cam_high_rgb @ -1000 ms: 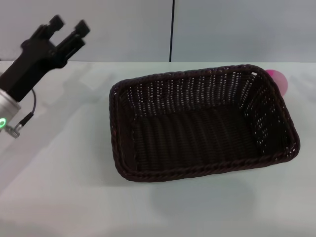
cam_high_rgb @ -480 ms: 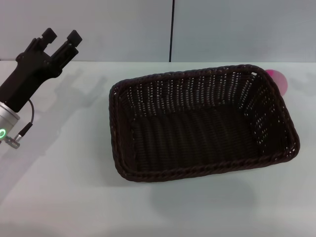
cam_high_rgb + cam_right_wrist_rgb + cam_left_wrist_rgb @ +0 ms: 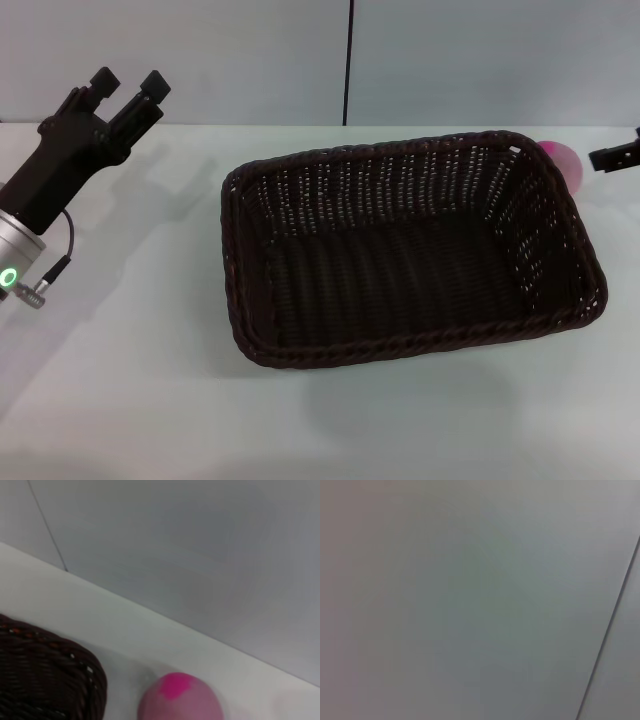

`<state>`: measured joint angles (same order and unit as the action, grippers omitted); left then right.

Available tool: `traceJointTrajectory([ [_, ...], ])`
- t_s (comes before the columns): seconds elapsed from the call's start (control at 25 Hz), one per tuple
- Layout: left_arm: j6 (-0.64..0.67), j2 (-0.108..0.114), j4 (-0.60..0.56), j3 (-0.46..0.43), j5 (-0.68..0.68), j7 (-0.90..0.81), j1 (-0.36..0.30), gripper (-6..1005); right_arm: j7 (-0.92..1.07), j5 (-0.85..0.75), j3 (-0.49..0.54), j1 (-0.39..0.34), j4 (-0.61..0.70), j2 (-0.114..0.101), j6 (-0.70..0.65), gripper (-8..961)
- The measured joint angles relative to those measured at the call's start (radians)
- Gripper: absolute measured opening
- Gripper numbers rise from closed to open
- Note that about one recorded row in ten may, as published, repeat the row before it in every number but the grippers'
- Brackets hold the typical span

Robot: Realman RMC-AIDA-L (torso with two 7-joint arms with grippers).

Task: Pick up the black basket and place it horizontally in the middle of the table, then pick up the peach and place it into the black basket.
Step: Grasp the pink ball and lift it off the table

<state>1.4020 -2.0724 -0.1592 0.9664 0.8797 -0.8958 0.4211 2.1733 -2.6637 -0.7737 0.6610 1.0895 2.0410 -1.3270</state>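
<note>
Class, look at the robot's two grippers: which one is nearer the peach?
The right gripper, just entering at the table's far right edge beside the peach. The left gripper is raised at the far left, beyond the black basket.

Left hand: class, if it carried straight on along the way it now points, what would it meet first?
Probably only the wall: the left hand points up and away over the table, and its wrist view shows nothing else. Depth is unclear.
</note>
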Motion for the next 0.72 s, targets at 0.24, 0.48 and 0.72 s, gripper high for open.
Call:
traceJointTrajectory([
  [0.24,0.000,0.000,0.016,0.000,-0.001,0.002,-0.001,845,-0.005,-0.006,-0.027,0.029,-0.080,0.003,0.052,789],
  [0.48,0.000,-0.001,0.017,0.000,-0.001,-0.006,-0.003,844,-0.006,-0.005,-0.076,0.042,-0.136,0.006,0.114,787],
  [0.72,0.000,-0.001,0.028,0.000,-0.001,-0.007,0.003,844,-0.007,-0.005,-0.101,0.063,-0.197,0.010,0.166,786],
])
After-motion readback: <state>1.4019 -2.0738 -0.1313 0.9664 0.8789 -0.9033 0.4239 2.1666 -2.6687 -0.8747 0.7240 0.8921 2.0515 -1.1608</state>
